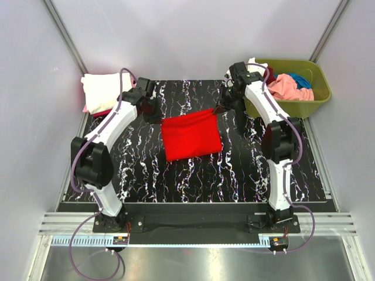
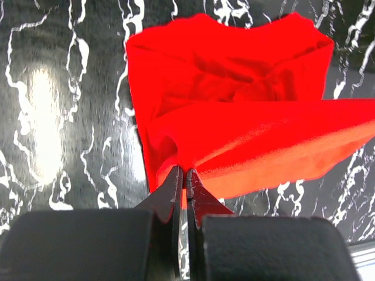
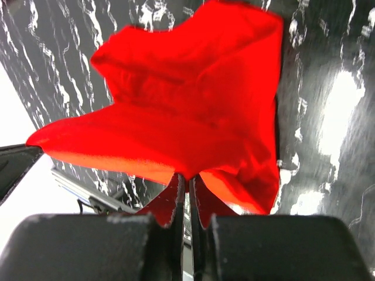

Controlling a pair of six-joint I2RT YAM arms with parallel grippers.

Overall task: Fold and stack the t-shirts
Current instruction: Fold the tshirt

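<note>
A bright red t-shirt (image 1: 190,136) lies partly folded on the black marbled mat, its far edge lifted. My left gripper (image 1: 153,112) is shut on the far left corner of the red t-shirt (image 2: 234,111), the cloth pinched between its tips (image 2: 184,175). My right gripper (image 1: 222,107) is shut on the far right corner of that t-shirt (image 3: 187,99), cloth bunching at the tips (image 3: 187,178). A cream-white t-shirt (image 1: 104,89) lies folded on a pink one at the back left. Pink (image 1: 287,86) and teal (image 1: 300,78) t-shirts sit in the bin.
An olive-green bin (image 1: 310,100) stands at the back right, close to my right arm. The black marbled mat (image 1: 193,178) covers the table between grey walls. Metal rails run along the near edge by the arm bases.
</note>
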